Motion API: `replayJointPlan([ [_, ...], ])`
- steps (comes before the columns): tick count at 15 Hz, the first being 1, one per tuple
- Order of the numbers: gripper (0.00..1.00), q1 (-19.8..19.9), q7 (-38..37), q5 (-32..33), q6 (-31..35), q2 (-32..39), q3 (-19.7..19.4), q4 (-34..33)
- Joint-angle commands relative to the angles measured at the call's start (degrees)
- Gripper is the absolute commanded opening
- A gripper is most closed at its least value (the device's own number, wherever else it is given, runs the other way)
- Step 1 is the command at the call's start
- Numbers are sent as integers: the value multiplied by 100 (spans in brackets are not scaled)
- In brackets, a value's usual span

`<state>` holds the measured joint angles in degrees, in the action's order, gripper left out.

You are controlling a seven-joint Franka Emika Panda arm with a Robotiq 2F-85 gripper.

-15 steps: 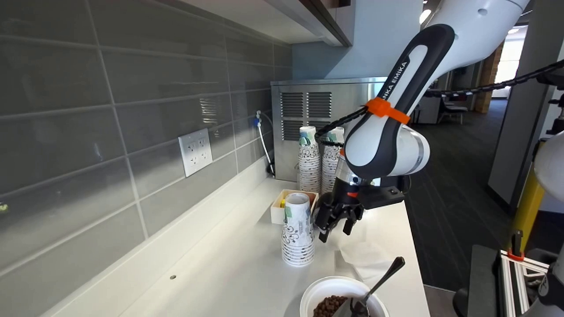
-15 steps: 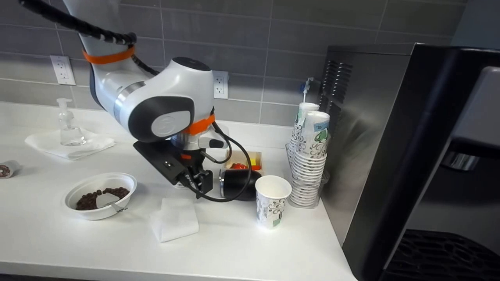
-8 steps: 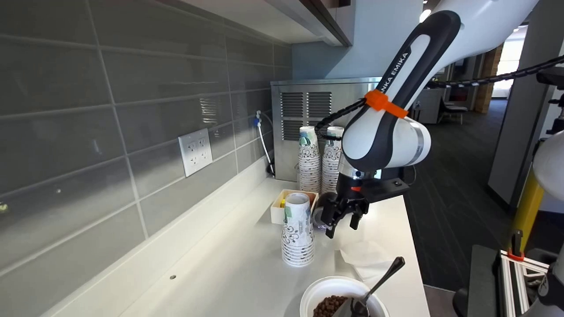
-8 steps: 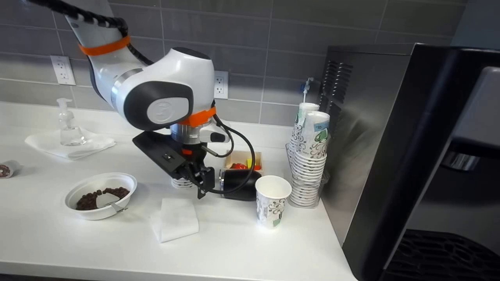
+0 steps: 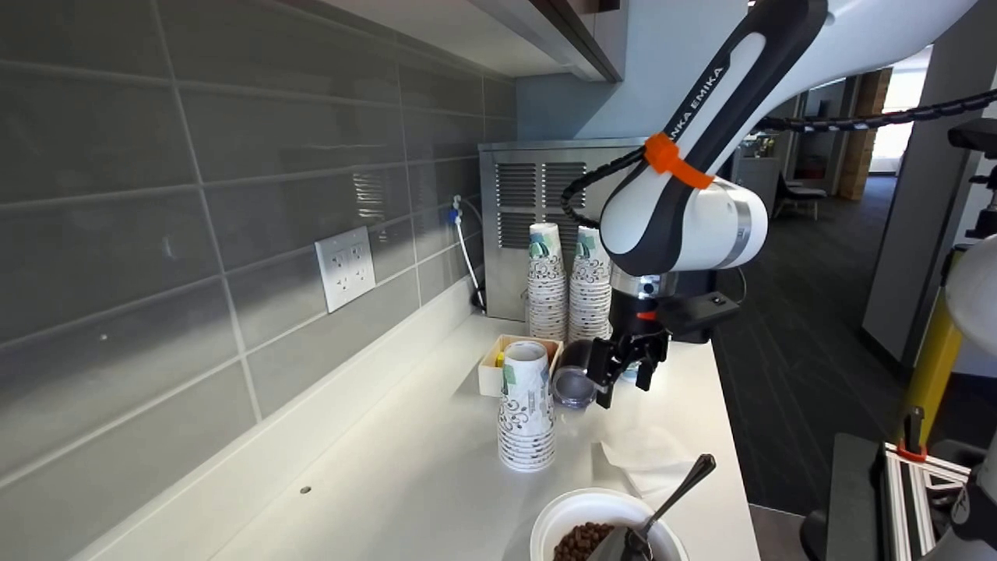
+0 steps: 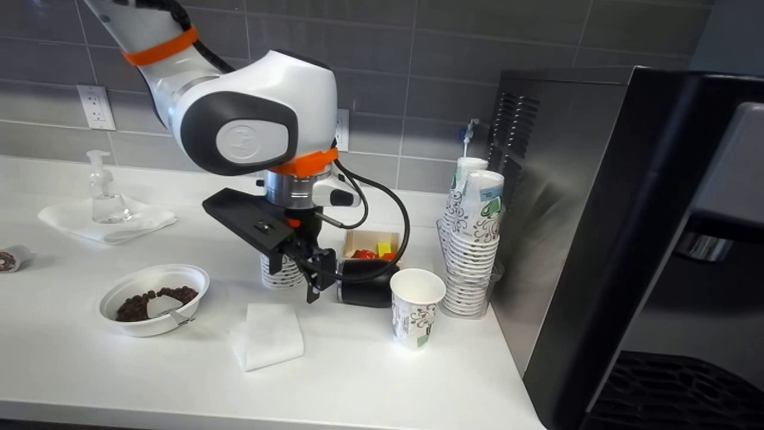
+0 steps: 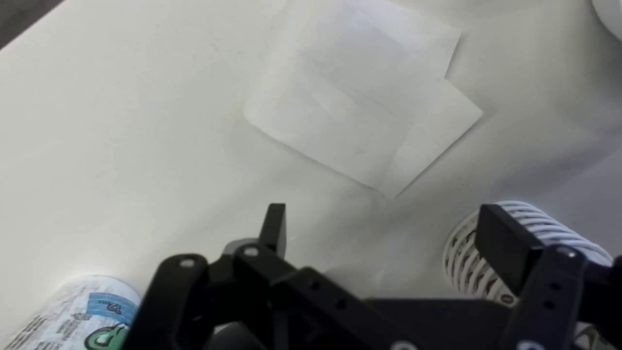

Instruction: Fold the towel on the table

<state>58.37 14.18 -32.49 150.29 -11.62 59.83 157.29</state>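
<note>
The towel is a thin white sheet lying on the off-white table (image 6: 418, 388), partly folded over itself, with a corner flap sticking out on one side. It shows in both exterior views (image 5: 648, 458) (image 6: 273, 337) and in the wrist view (image 7: 359, 97). My gripper (image 7: 384, 214) is open, with nothing between its fingers. It hangs above the table, apart from the towel. In both exterior views (image 5: 625, 389) (image 6: 315, 282) it is higher than the towel and beside it, near the black tumbler. The towel's far end is cut off in the wrist view.
A white bowl (image 6: 113, 292) with brown pellets and a spoon stands near the towel. A cup stack (image 5: 526, 413), a black tumbler on its side (image 6: 367, 289), a single cup (image 6: 415, 316) and a wooden box (image 5: 491, 379) surround the gripper. A steel machine (image 6: 555, 209) stands beyond.
My gripper has risen away from the table and moved slightly towards the right in both exterior views. It stays open. The towel has not moved.
</note>
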Motion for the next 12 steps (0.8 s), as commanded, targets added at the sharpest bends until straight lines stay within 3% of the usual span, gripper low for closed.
replayJointPlan([
  [1, 100, -239, 424, -307, -677, -750, -340, -1],
  [6, 100, -366, 719, -248, -1202, -1230, -701, -3],
  [12, 100, -393, 855, -205, -1527, -1533, -842, -3],
])
